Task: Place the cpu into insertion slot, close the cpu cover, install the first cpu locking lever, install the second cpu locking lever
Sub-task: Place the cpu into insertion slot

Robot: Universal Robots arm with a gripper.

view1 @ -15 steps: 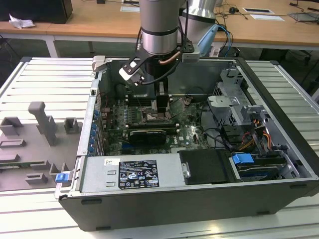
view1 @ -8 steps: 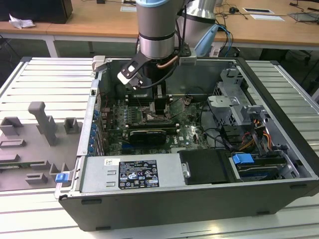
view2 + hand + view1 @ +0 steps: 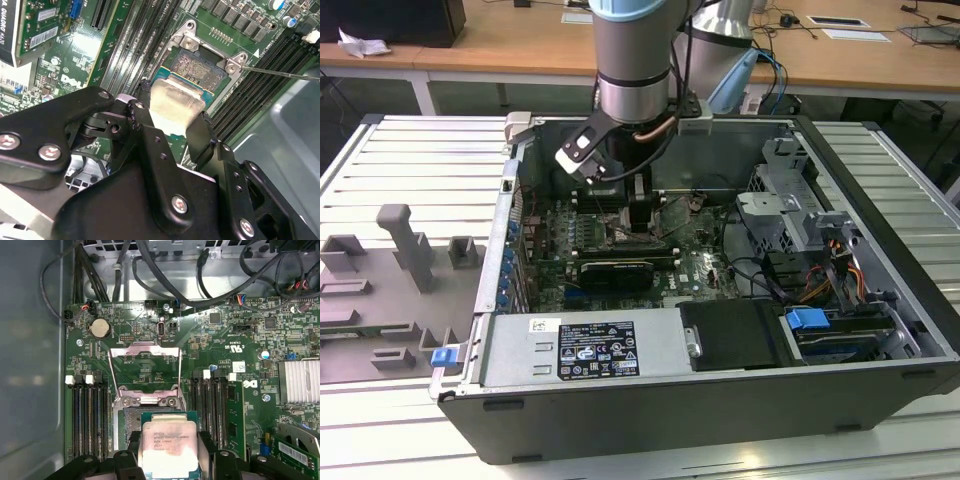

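From the exterior view's left, we note a grey fixture block [image 3: 405,245], then the open computer case [image 3: 720,410], its power supply [image 3: 660,345] bearing a white printed label [image 3: 595,350]. In the first wrist view, memory slots [image 3: 87,415] flank the socket [image 3: 131,416]; the cpu cover [image 3: 145,347] stands open. The gripper [image 3: 169,442] pinches the cpu [image 3: 167,455] between its jaws by opposite edges, faint print on its top, at the socket.

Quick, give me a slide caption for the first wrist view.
Hand holds the cpu at the open socket, with the cpu cover swung up.
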